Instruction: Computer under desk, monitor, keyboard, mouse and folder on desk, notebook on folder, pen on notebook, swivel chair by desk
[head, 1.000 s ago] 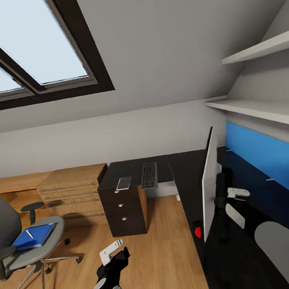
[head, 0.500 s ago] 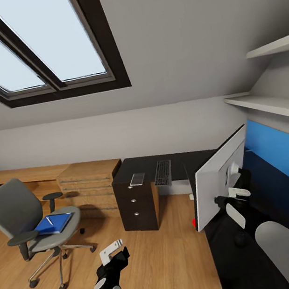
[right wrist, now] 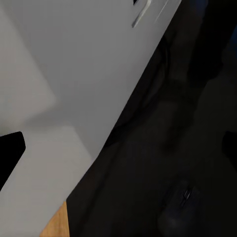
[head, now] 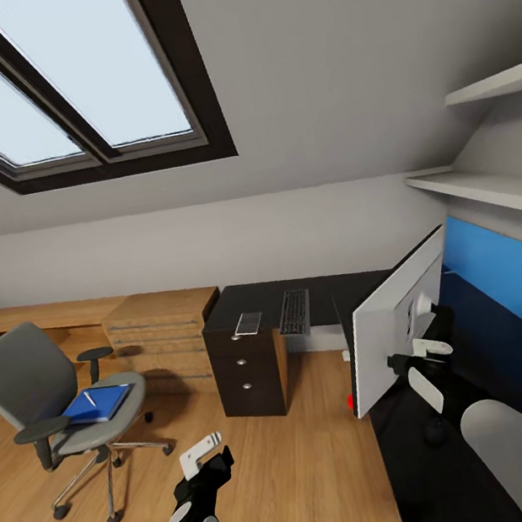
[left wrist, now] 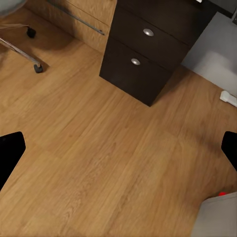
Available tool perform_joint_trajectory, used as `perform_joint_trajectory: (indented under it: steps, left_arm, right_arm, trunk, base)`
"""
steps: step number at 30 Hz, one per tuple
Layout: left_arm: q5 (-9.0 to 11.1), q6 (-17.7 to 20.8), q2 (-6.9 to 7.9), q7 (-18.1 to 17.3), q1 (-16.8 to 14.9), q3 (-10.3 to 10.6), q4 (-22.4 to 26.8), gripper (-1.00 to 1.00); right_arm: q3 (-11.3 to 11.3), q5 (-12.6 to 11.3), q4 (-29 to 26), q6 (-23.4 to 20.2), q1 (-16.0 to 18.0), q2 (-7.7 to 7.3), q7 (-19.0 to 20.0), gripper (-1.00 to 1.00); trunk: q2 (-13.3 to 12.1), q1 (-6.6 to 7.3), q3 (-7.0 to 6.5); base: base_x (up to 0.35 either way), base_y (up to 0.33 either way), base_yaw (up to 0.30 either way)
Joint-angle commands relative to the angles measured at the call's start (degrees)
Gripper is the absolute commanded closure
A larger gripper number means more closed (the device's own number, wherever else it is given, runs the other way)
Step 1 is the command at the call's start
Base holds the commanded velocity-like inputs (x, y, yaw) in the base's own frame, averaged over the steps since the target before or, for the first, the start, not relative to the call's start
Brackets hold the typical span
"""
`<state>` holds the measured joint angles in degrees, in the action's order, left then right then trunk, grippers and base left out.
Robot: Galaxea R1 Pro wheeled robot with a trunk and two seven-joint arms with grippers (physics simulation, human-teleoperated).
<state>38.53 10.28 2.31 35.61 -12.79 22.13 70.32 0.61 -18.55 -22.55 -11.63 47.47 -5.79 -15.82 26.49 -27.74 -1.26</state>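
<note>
The swivel chair [head: 26,384] stands on the wood floor at the left, with the blue folder [head: 102,404] on its seat and the pen [head: 89,398] lying on the folder. On the black desk [head: 327,294] lie the keyboard [head: 294,312] and a small thin grey notebook [head: 248,323]. The monitor [head: 393,332] stands on the desk's near wing, pale back towards me. My right gripper [head: 427,364] [right wrist: 118,148] is open right behind it, and the dark mouse [right wrist: 180,200] lies on the desk below. My left gripper [head: 206,459] [left wrist: 118,150] hangs open over bare floor.
The desk's black drawer unit [head: 248,374] [left wrist: 148,59] stands ahead of the left gripper. A light-wood drawer chest [head: 158,330] sits left of it. White shelves [head: 497,193] and a blue wall panel [head: 514,285] line the right wall. Skylights [head: 83,78] cut the sloped ceiling.
A second ago the view swung left, and the monitor went from edge-on to showing its pale back. Nothing has moved in the last half second.
</note>
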Motion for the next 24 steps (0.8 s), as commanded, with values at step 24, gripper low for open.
perform_joint_trajectory:
  steps: [24]
  left_arm:
    - [0.15, 0.14, -0.79, 0.48, -0.02, 2.76, 0.16, -1.00]
  right_arm:
    - [-0.08, -0.26, -0.27, -0.32, -0.02, -0.10, -0.26, -1.00]
  trunk:
    - [0.04, -0.02, -1.17]
  base:
    - [0.000, 0.000, -0.151]
